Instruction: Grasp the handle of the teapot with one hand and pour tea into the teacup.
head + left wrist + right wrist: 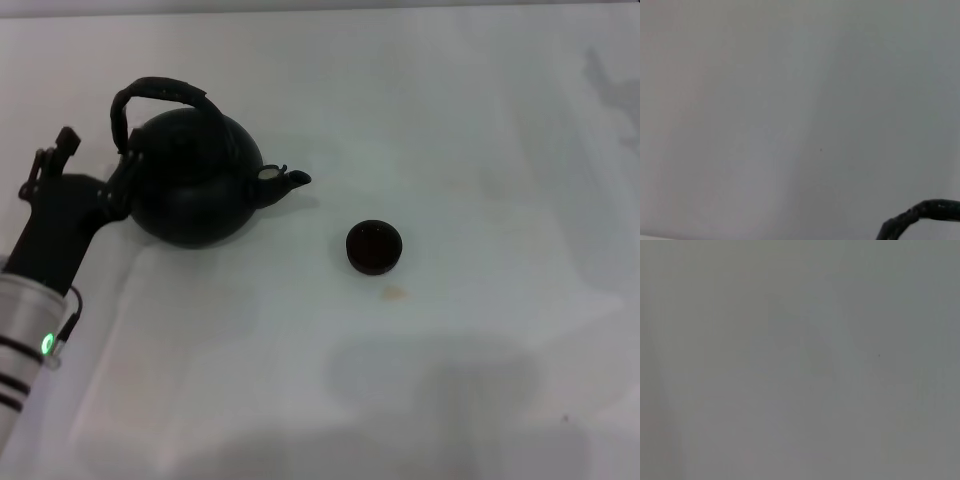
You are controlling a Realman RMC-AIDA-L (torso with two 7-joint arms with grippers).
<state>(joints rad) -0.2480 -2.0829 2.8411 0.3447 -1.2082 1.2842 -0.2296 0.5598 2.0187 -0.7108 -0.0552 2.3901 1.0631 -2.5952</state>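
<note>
Teapot (195,185) sits upright near the table's (480,120) far-left corner, spout aimed at the teacup (374,247), which stands apart toward the table's middle. Your left gripper (118,185) is pressed in at the pot's left flank, right below where the arched handle (160,93) roots, and it's open. Handle arcs over the lid along the spout line, just above that claw. Right gripper is out of sight.

Black teapot (195,185) and dark brown teacup (374,247) on white table (480,120).
</note>
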